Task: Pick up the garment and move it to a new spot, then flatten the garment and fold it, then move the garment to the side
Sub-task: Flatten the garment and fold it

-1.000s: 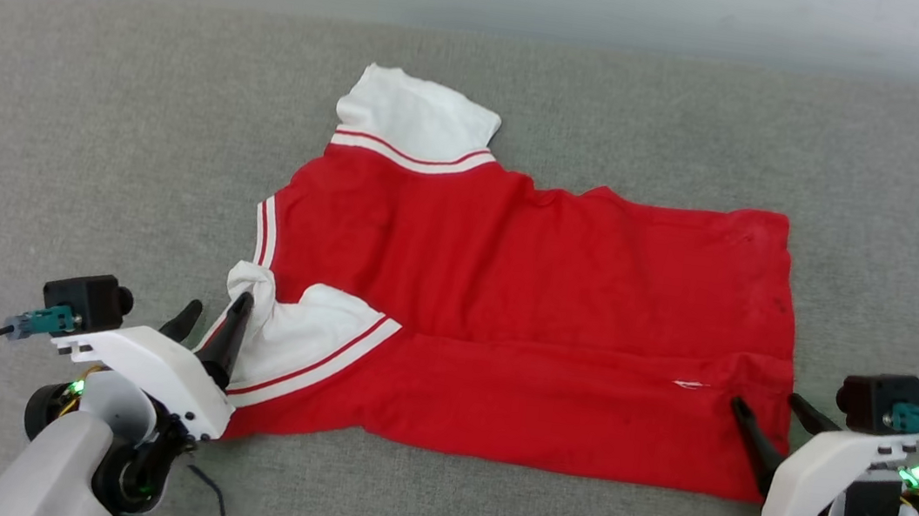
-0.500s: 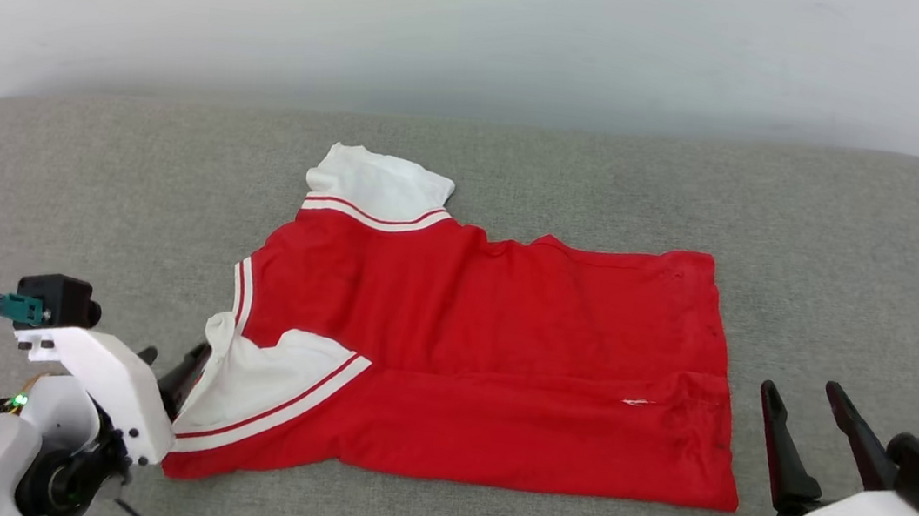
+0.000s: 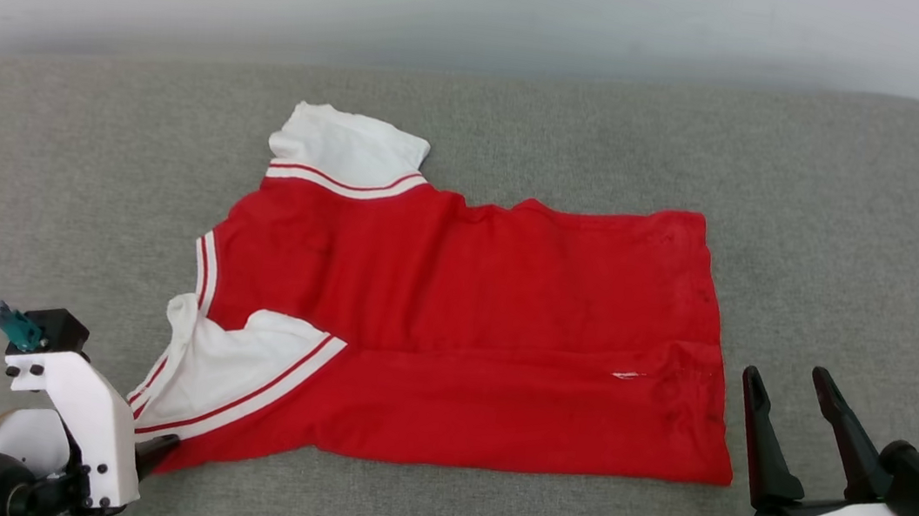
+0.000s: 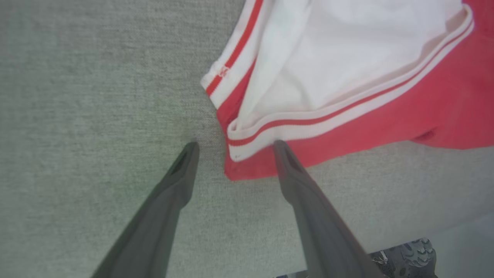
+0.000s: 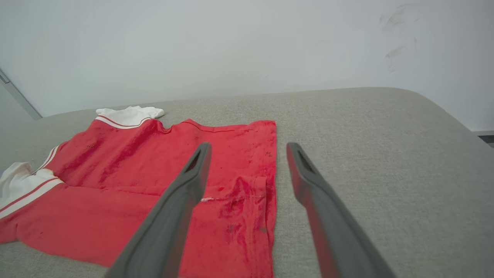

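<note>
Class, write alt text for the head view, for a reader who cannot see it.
A red T-shirt with white sleeves lies partly folded on a grey cushion. The open right gripper is beside its right edge; the left gripper is at its left corner.

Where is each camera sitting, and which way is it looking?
Head camera: on the robot's head, looking forward and down at the red shirt on the grey cushion; the right claw shows lower right, the left arm's white wrist lower left.
Left wrist camera: on the left arm, looking along the open left claw at the shirt's white sleeve.
Right wrist camera: on the right arm, looking low across the cushion towards the wall, between its open claw's fingers.
Shared: all three see the shirt.
</note>
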Available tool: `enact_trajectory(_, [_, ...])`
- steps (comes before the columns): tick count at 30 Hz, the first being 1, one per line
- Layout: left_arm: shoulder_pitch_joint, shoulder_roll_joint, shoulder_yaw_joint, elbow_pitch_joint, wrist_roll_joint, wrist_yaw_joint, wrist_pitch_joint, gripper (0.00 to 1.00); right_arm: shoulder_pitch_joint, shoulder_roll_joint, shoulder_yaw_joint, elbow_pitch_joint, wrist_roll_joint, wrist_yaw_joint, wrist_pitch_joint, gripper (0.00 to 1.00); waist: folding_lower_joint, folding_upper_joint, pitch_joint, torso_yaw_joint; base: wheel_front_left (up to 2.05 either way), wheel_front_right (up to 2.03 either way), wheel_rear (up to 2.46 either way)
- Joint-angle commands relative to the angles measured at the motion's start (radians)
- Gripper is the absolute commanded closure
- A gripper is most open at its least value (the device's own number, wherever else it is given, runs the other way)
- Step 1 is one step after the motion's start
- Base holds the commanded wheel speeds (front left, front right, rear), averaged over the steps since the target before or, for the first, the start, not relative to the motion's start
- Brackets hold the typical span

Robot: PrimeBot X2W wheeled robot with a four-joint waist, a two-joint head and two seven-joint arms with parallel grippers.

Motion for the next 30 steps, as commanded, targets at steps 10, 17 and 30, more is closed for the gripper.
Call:
enact_trajectory(10, [-0.005,-0.094,-0.01,0.09,-0.05,-0.03,-0.016,1.0,-0.026,0.014,-0.009,0.005,0.014,-0.001,0.026,0.0,0.0001,0.0,0.07,-0.027,0.0,0.0,0.0])
enact_trajectory(17, [-0.019,-0.111,0.005,0.109,-0.019,-0.061,-0.113,1.0,-0.029,-0.022,-0.042,0.003,0.061,-0.001,0.131,0.0,0.0001,0.0,0.047,0.001,0.0,0.0,0.0])
enact_trajectory(30, [-0.035,-0.078,0.04,-0.093,0.068,-0.026,-0.258,1.0,-0.102,-0.117,-0.07,0.09,0.175,-0.001,0.727,0.0,0.0001,0.0,0.062,0.08,0.0,0.0,0.0])
